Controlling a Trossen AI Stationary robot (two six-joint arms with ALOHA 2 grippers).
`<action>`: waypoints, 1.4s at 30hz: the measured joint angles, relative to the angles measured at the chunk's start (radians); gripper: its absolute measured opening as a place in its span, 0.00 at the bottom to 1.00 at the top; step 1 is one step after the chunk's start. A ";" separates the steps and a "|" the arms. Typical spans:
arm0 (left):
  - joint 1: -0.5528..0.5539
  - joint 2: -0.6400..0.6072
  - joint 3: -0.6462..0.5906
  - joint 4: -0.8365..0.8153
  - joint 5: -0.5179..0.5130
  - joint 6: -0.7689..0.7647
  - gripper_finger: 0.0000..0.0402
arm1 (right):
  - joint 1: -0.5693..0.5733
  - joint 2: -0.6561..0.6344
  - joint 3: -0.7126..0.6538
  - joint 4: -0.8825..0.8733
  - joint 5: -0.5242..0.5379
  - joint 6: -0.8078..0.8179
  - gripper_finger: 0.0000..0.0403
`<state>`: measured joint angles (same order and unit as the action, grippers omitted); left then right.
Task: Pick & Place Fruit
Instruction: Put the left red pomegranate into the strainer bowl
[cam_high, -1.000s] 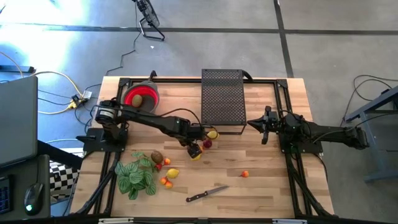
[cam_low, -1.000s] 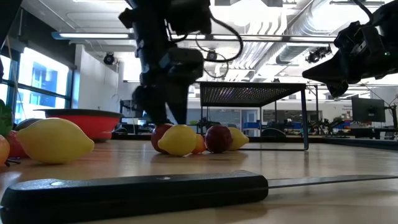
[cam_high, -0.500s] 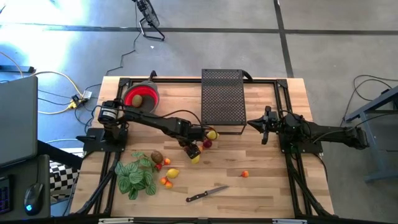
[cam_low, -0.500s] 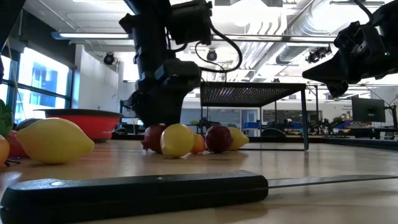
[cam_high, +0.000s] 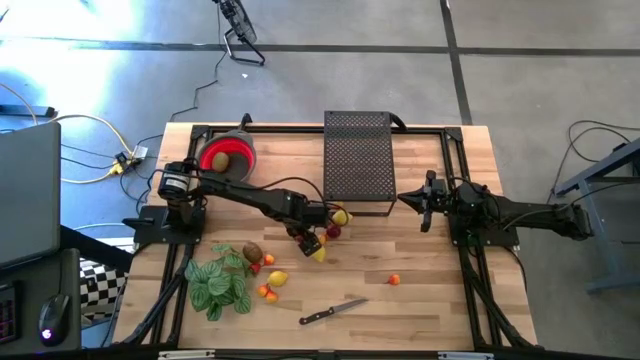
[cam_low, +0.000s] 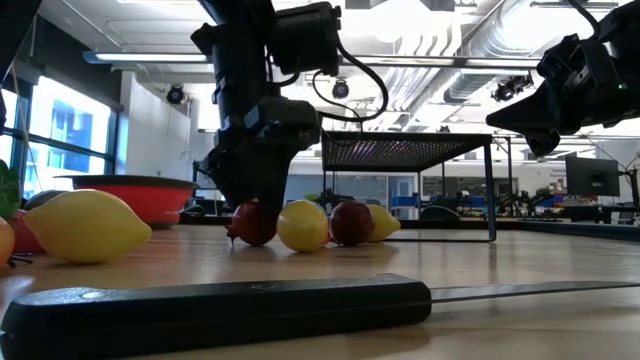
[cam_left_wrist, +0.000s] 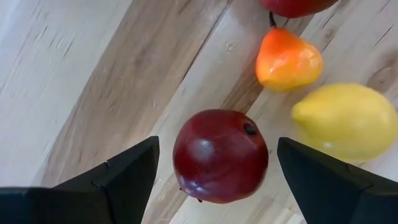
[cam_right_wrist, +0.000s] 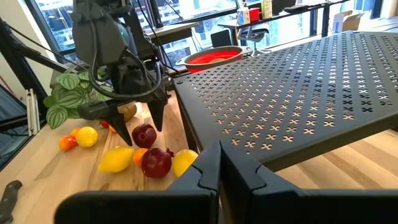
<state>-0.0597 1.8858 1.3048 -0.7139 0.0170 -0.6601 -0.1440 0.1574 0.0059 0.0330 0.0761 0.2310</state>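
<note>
My left gripper (cam_high: 310, 238) (cam_low: 255, 195) is open and points down over a dark red apple (cam_left_wrist: 221, 155) (cam_low: 253, 222) in the middle of the table. Its fingers (cam_left_wrist: 124, 171) stand on either side of the apple with a gap on both sides. The apple rests on the wood. A lemon (cam_low: 303, 225) (cam_left_wrist: 342, 121), a small orange fruit (cam_left_wrist: 288, 58), a second red apple (cam_high: 333, 231) and another lemon (cam_high: 343, 215) lie close by. More fruit (cam_high: 268, 280) lies near the plant, and one orange piece (cam_high: 394, 280) lies alone. My right gripper (cam_high: 418, 200) (cam_right_wrist: 217, 165) is shut and waits at the right.
A red bowl (cam_high: 228, 155) with a brown fruit in it stands at the far left. A black perforated rack (cam_high: 358, 160) stands at the far middle, just behind the fruit cluster. A green leafy plant (cam_high: 220, 285) and a black-handled knife (cam_high: 332, 312) lie near the front edge.
My left gripper has come down over the dark red apple and turned, so that its fingers now stand astride it. The lemon in front of it has rolled a little toward the table's right, uncovering the apple in the low view.
</note>
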 joint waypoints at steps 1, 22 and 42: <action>0.000 0.000 0.000 0.000 0.000 0.000 0.80 | 0.000 0.000 0.000 0.000 0.000 0.000 0.00; 0.000 0.000 0.000 -0.026 -0.001 0.080 0.80 | 0.000 0.000 0.000 0.000 0.000 0.000 0.00; 0.000 -0.001 0.000 -0.014 -0.011 0.079 0.79 | 0.000 0.000 0.000 0.000 0.002 0.000 0.00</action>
<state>-0.0593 1.8852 1.3048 -0.7284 0.0065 -0.5808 -0.1440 0.1574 0.0057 0.0334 0.0776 0.2310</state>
